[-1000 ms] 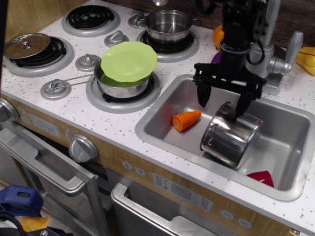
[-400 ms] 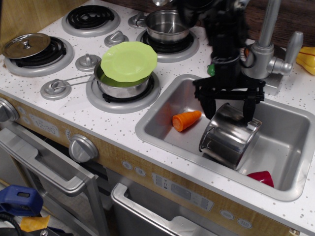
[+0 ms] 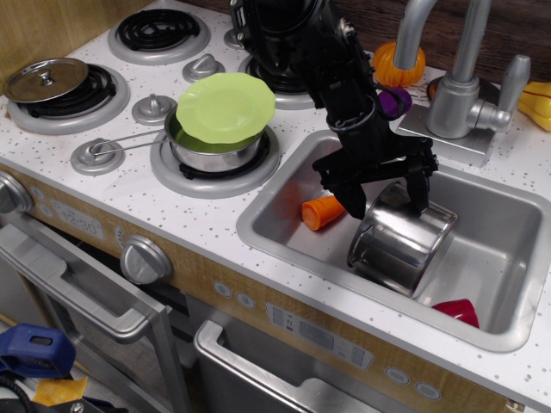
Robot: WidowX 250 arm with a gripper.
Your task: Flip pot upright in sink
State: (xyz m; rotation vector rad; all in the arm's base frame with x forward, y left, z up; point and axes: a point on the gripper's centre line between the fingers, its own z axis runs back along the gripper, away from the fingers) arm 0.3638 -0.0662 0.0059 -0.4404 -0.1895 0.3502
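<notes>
Looking at the only view: the pot [image 3: 400, 243] lies tilted on its side in the sink [image 3: 508, 331], base toward the right. I have the gripper [image 3: 384, 194] low over its upper rim, jaws apart, one finger either side of the wall, probably to pinch and lever it upright. An orange carrot [image 3: 320, 211] lies just beside it, so I'd swing carefully.
</notes>
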